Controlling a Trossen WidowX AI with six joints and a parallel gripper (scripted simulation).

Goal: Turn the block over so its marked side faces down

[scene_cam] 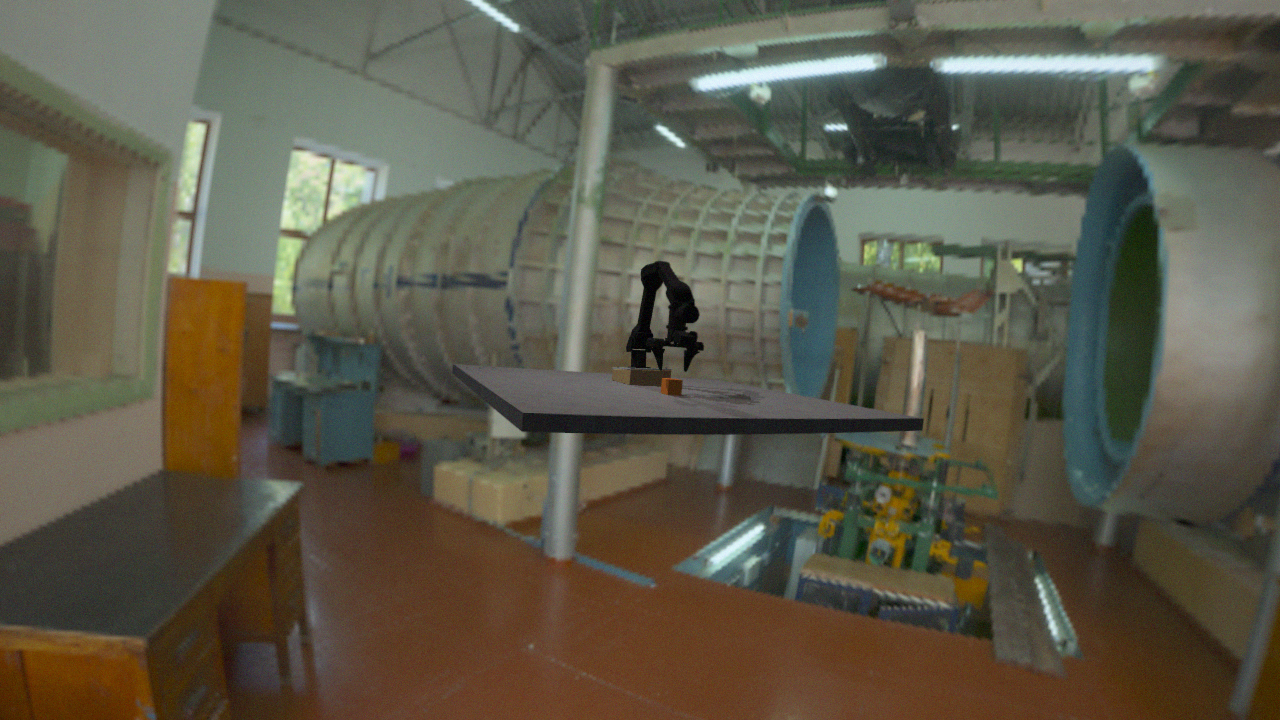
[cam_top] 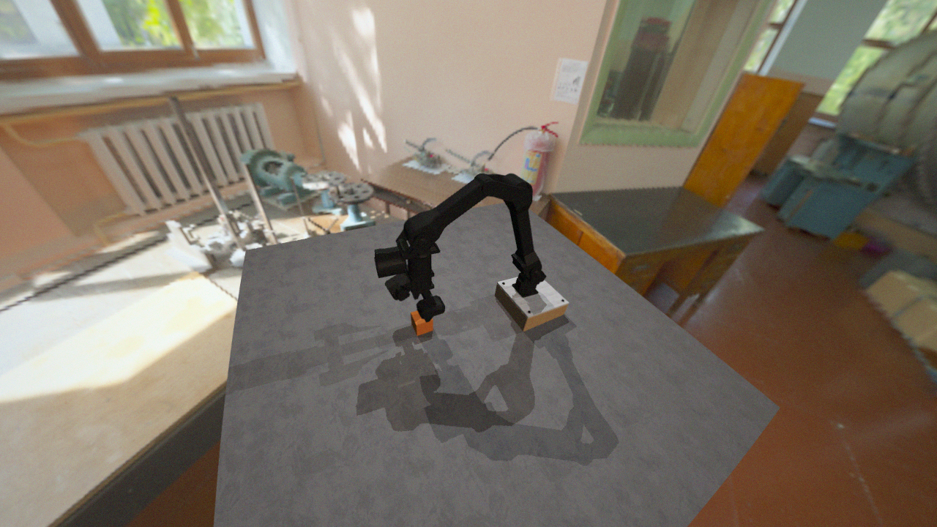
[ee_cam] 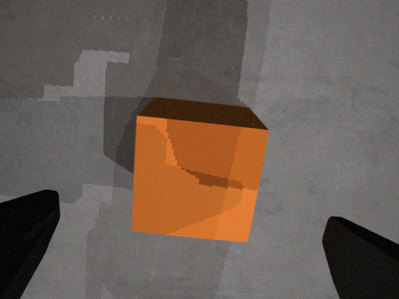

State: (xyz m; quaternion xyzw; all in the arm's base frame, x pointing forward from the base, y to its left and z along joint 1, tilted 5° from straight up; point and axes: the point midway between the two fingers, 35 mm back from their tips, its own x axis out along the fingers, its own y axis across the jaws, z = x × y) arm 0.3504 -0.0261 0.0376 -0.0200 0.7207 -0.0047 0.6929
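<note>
The orange block [cam_top: 422, 325] [scene_cam: 671, 386] [ee_cam: 195, 178] rests flat on the grey table [cam_top: 294, 445] [scene_cam: 554, 398] [ee_cam: 332, 91]. In the wrist view its top face is plain orange crossed by shadows, and one side face is dark. I see no mark on the faces in view; the underside is hidden. My gripper [cam_top: 415, 307] [scene_cam: 674, 368] [ee_cam: 194, 219] is open and empty, pointing down with its fingertips above the block. In the wrist view the block lies between the two fingers sideways, with free space on both sides, and roughly in the centre of the image.
The arm's pale base box [cam_top: 547, 313] [scene_cam: 633, 377] stands on the table, to the right of the block in the top view and behind it in the exterior view. The arm arches from the base over to the block. Its shadows fall across the table and block.
</note>
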